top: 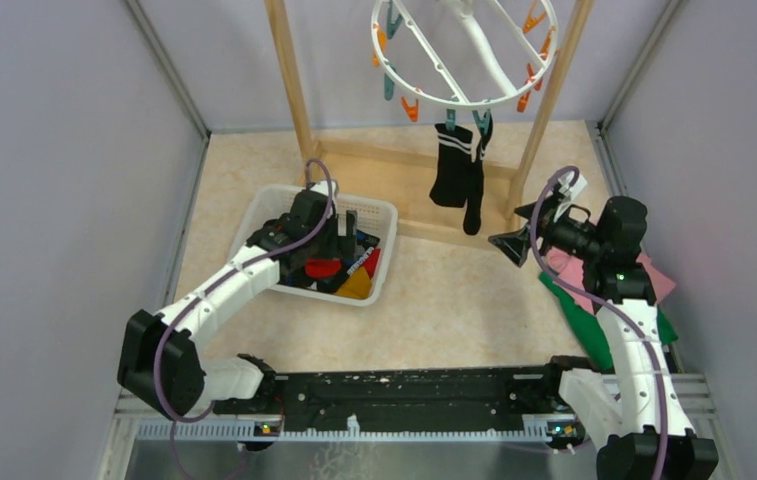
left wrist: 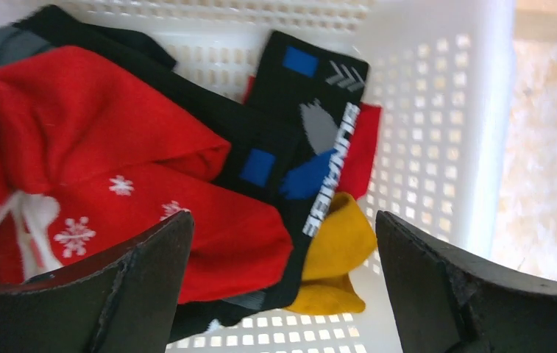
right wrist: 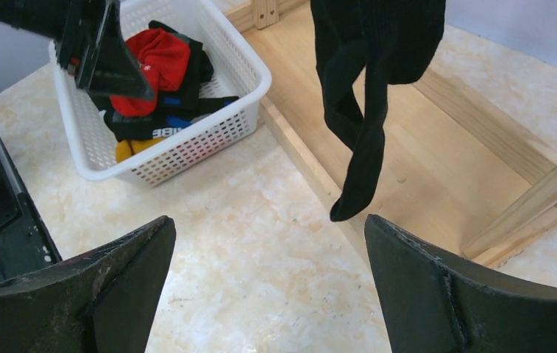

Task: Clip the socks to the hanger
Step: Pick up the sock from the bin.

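Note:
The white ring hanger (top: 464,100) hangs at the back with orange and teal pegs. A black pair of socks with white stripes (top: 459,175) hangs clipped from its front pegs, also seen as the black socks (right wrist: 367,110) in the right wrist view. My left gripper (top: 347,232) hovers open inside the basket, holding nothing. Between and beyond the open left gripper (left wrist: 282,250) lie a red sock with white snowflakes (left wrist: 113,184), a black sock with blue marks (left wrist: 297,140) and a yellow-orange sock (left wrist: 338,250). My right gripper (top: 511,246) stands open and empty, to the right of the hanging socks; the right gripper (right wrist: 268,243) is above bare floor.
The white mesh basket (top: 254,215) sits left of centre, its wall (left wrist: 437,110) to the right of the socks. The wooden rack frame (top: 544,110) stands at the back, its base (right wrist: 437,162) under the hanging socks. Pink (top: 659,278) and green (top: 579,310) cloths lie beside the right arm.

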Controlling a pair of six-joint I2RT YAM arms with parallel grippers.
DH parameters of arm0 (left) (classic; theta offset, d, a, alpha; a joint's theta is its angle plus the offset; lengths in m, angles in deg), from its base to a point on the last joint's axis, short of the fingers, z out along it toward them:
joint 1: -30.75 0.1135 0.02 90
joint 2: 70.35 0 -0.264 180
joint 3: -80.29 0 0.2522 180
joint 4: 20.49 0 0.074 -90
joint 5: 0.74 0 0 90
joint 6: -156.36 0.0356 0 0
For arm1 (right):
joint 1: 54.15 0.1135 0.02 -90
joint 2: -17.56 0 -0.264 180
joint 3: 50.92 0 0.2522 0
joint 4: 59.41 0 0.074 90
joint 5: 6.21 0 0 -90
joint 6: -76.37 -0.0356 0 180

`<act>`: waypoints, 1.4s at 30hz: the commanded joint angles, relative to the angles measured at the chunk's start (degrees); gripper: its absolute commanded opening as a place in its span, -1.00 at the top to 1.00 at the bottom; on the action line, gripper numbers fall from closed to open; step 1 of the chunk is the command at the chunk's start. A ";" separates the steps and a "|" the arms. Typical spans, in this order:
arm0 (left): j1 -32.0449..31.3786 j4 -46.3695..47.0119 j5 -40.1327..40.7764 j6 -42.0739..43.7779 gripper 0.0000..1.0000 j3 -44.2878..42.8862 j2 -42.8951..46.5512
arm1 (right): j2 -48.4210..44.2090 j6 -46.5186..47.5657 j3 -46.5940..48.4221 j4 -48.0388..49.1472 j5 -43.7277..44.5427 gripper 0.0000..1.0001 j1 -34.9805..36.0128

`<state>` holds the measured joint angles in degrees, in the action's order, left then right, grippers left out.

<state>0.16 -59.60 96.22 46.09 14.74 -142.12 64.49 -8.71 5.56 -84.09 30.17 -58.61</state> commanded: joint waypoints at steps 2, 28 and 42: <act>6.43 -6.15 3.34 -5.78 -0.97 -8.82 -2.48 | -0.03 3.84 1.13 -1.56 0.16 -0.97 0.30; 20.21 -23.95 16.81 -59.20 0.05 -8.85 -1.89 | 2.28 -0.18 -1.53 5.05 -1.13 -0.97 0.21; 20.75 -27.59 12.76 -65.83 -0.21 -11.07 -5.62 | 9.10 5.55 4.30 -1.02 -4.79 -0.97 0.53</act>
<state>20.75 -85.54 111.24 -18.15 5.03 -148.09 70.37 -6.04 4.97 -84.72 27.98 -58.61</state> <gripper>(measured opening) 0.589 0.985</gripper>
